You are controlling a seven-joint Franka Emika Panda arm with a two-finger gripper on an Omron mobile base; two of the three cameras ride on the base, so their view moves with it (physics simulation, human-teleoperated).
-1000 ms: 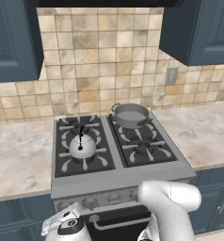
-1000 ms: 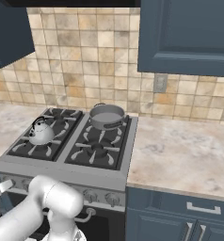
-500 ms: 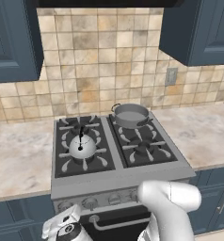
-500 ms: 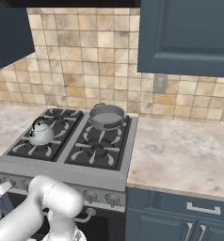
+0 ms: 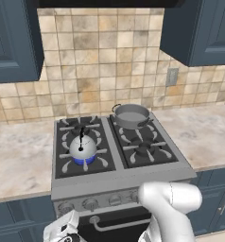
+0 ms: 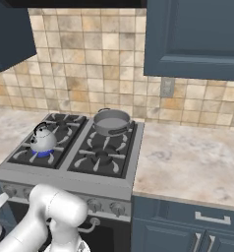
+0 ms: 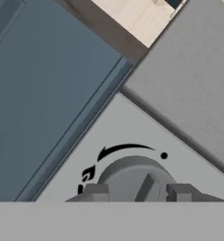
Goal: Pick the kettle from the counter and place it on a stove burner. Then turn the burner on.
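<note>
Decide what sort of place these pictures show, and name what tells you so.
A home kitchen, computer-rendered: a four-burner gas stove with a kettle and pot on it, stone counters, tiled wall, blue cabinets.

One kettle (image 5: 82,147), one pot (image 5: 131,116), four burners (image 5: 143,148), two counters (image 5: 206,132).

Glossy white rounded arm (image 5: 168,208) segments, dark joints, 2 grey claw (image 7: 138,193) fingertips
</note>
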